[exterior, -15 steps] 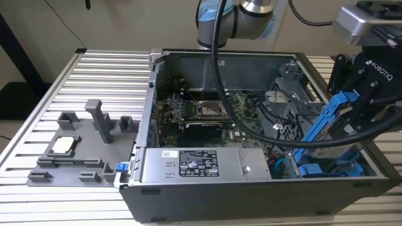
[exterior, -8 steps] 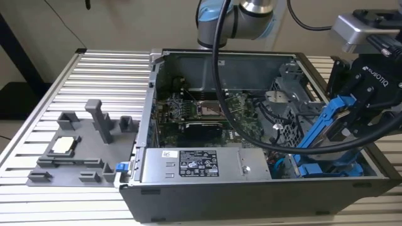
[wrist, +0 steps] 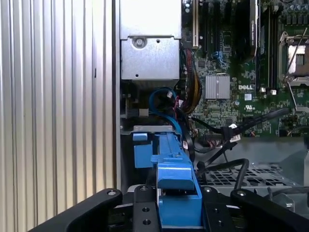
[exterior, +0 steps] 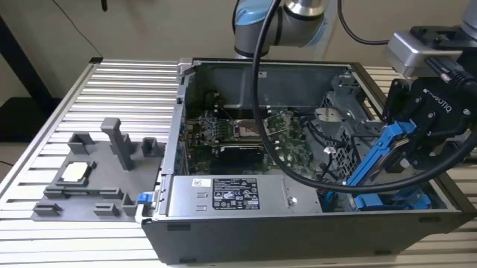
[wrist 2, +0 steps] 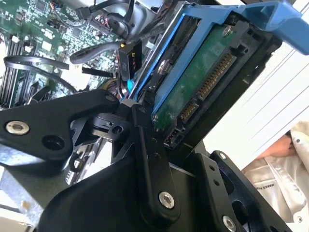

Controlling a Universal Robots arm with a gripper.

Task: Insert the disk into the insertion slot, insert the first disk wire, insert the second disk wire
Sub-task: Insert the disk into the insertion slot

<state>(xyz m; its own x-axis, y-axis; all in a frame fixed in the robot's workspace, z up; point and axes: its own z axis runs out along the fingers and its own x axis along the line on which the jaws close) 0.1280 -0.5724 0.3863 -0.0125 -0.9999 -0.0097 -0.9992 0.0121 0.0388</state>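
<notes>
The exterior view looks down slantwise on the whole open computer case. The 2 wrist views sit close above it — both share the disk and the motherboard.

This is a robotics lab or test workshop. In the exterior view a ribbed aluminium-profile bench spans the frame before a plain beige wall. A grey-and-blue robot arm stands at the upper middle, and its black gripper, at the exterior view's right, clamps a blue-framed disk. An open black computer case sits in the centre, with a grey moulded fixture tray low at the exterior view's left.
</notes>
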